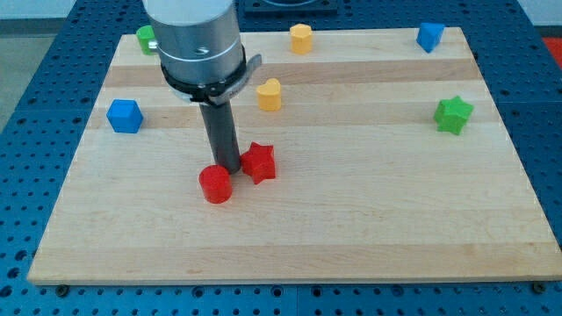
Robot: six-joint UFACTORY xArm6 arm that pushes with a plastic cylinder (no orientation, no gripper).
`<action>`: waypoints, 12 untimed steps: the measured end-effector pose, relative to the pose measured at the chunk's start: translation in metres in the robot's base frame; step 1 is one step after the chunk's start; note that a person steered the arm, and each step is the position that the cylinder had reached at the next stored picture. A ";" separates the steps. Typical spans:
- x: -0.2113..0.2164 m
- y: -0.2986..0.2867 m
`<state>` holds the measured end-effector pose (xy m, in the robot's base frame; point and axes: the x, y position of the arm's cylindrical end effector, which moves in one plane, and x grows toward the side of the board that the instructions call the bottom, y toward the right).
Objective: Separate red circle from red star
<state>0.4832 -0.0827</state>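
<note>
Red circle [215, 184], cylindrical, and red star [258, 162] lie close together near the middle of the wooden board [351, 228], the star just to the view's right of and slightly above the circle, seemingly a narrow gap between them. The rod stands upright, its tip [229, 168] wedged at that gap just above the circle, apparently placed to part them. No fingers exist: nothing is grasped.

On the board [351, 219], my tip [229, 167] stands between the red circle [215, 184], just at the view's lower left, and the red star [258, 162], just at its right, touching or nearly touching both.
</note>
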 end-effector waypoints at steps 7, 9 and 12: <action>0.105 -0.005; 0.101 -0.012; 0.083 -0.023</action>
